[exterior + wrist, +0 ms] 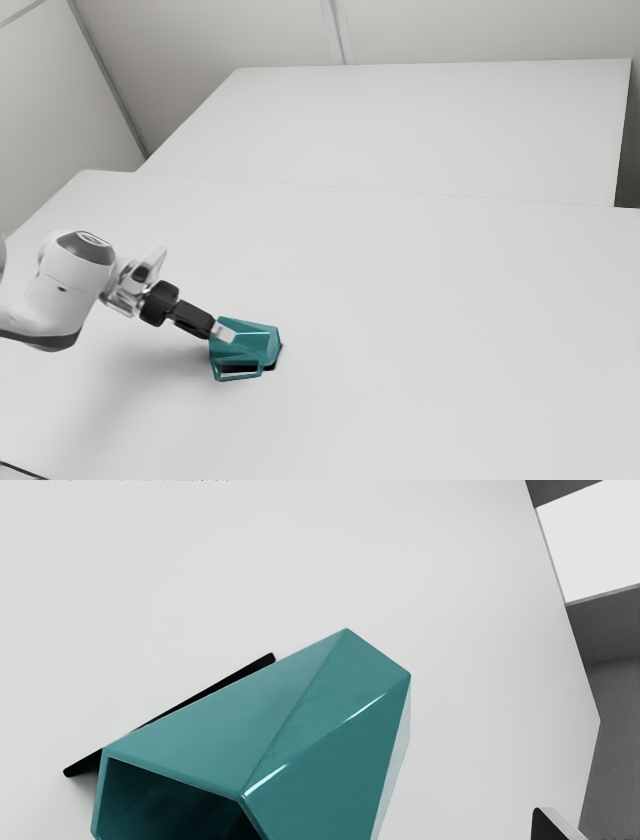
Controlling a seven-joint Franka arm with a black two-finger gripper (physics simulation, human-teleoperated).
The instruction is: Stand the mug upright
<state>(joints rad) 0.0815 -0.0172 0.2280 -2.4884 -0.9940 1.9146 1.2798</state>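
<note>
Fingers (pixel 223 332) wide open, holding nothing | mug (pixel 325 715) on its side | table edge (pixel 400 195) well apart

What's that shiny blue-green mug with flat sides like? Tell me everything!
The glossy teal mug, perhaps ceramic, has flat, angled sides and a looped handle. It's lying on its side on the smooth white table, hollow mouth facing the black gripper. The gripper's tip overlaps it in the exterior view; I can't tell whether they touch.

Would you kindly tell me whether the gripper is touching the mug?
Cannot tell: in the exterior view the gripper overlaps the mug, but it may merely be in front; neither view plainly shows contact or a gap.
</note>
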